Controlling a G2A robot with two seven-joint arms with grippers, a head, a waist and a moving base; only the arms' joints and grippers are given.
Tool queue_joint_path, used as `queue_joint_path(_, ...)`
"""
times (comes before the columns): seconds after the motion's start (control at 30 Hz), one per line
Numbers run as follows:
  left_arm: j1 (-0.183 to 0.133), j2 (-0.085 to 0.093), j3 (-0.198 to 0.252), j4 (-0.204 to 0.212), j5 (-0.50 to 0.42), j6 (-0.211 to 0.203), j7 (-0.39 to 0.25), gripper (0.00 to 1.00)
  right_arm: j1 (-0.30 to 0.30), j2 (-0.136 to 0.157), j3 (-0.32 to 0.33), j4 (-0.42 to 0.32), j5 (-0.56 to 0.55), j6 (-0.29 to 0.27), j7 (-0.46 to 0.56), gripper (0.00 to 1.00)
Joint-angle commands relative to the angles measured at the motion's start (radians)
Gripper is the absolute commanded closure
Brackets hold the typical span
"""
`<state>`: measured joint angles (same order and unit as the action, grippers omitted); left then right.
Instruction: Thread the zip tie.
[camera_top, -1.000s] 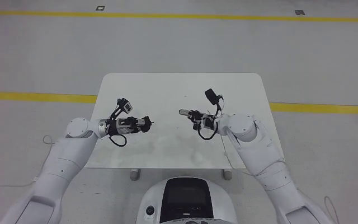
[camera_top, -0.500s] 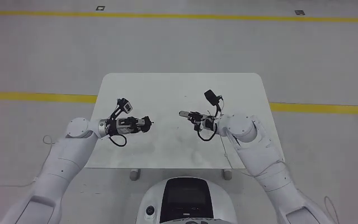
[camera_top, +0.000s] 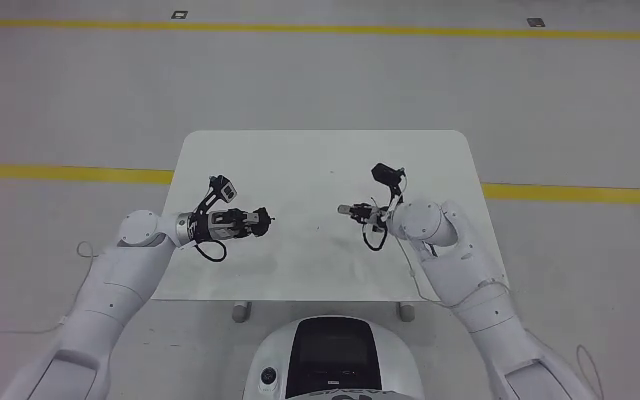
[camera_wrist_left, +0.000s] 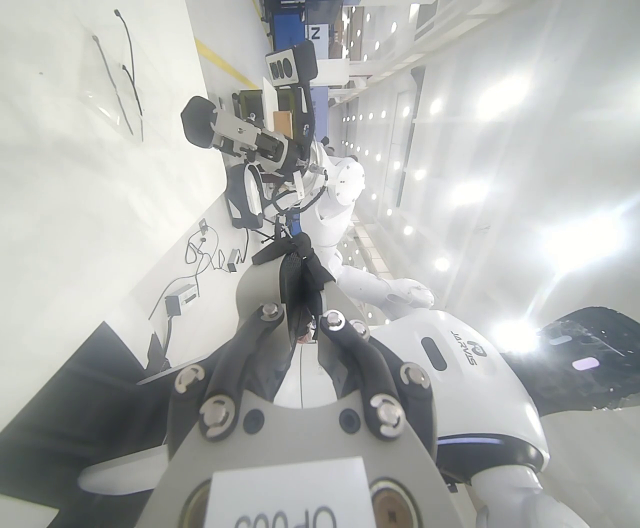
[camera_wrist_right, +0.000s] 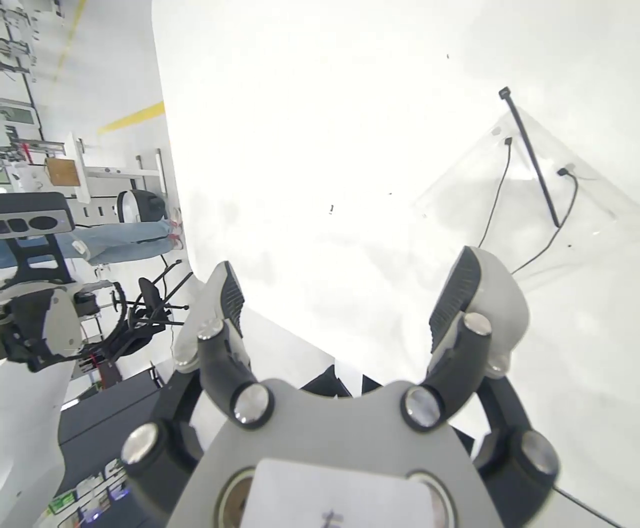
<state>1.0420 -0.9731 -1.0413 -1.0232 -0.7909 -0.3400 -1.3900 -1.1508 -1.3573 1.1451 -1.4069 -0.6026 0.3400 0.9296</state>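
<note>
Left gripper (camera_wrist_left: 299, 295) stays clamped on what looks like a black zip tie (camera_wrist_left: 267, 255) above the desk (camera_top: 310, 160). Right gripper (camera_wrist_right: 347, 265), open and empty, has drawn back from it, so threading looks paused; spare ties (camera_wrist_right: 532, 165) lie beyond.

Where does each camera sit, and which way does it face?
Top view: overhead, looking down at the white table; both arms show.
Left wrist: behind the left tool, shut on a zip tie, facing the right tool.
Right wrist: behind the open right tool, facing the table.
Both wrists share the loose zip ties.
</note>
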Motion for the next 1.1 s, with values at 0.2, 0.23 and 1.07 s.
queue_joint_path(0.2,0.0,0.0,0.0,0.0,0.0,0.0,0.0,1.0,0.001,0.001,-0.013,0.004,-0.025,-0.004,-0.018,0.0)
queue_joint_path(0.23,0.0,0.0,0.0,0.0,0.0,0.0,0.0,1.0,0.012,0.001,-0.024,0.01,-0.045,0.0,-0.009,0.0)
queue_joint_path(1.07,0.0,0.0,0.0,0.0,0.0,0.0,0.0,1.0,0.232,-0.084,-0.078,0.269,-0.265,0.0,0.21,0.0)
